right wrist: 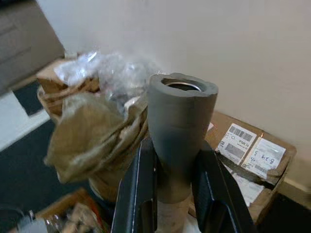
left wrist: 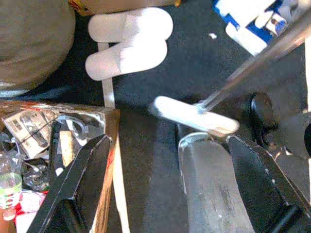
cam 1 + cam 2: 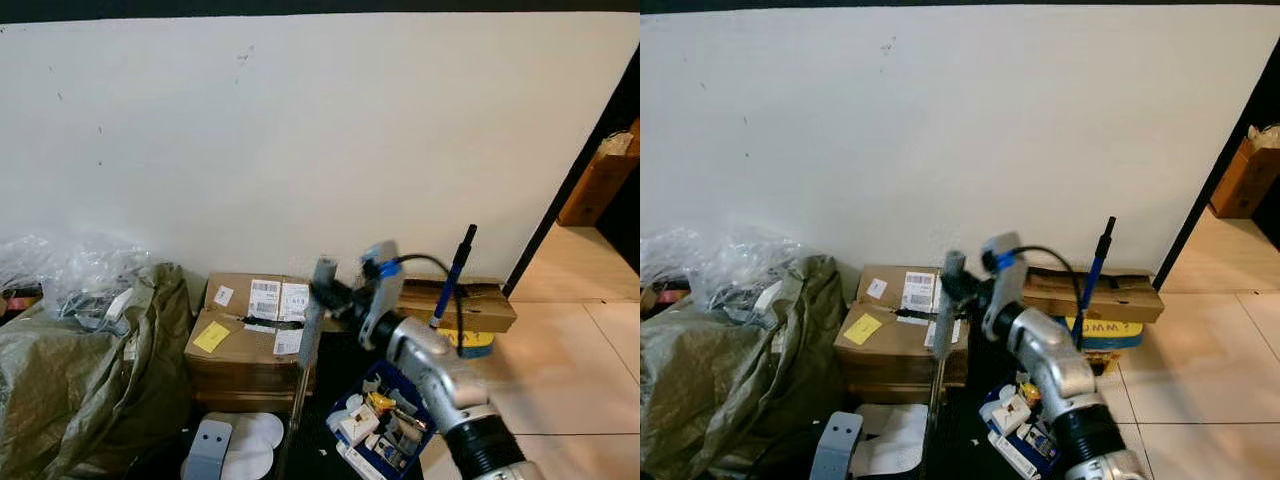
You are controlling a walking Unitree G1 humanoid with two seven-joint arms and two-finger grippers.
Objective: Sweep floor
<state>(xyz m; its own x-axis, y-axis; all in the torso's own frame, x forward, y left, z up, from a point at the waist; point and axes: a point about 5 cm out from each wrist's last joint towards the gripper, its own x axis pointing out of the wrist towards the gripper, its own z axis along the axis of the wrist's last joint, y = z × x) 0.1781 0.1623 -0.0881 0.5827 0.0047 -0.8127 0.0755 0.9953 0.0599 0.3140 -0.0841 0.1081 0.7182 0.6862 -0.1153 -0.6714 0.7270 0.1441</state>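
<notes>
My right gripper (image 1: 175, 179) is clamping the broom handle (image 3: 311, 330) near its grey top, feeling stiff and light; my left gripper (image 2: 160, 189) is hanging open.

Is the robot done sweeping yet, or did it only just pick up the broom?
Picked up: the right gripper is shut on the grey top of the broom handle, holding it upright by the cardboard box. The left gripper is open lower down, near the metal pole. Still to do: white bits lie on the dark floor, so the sweeping looks barely started.
</notes>
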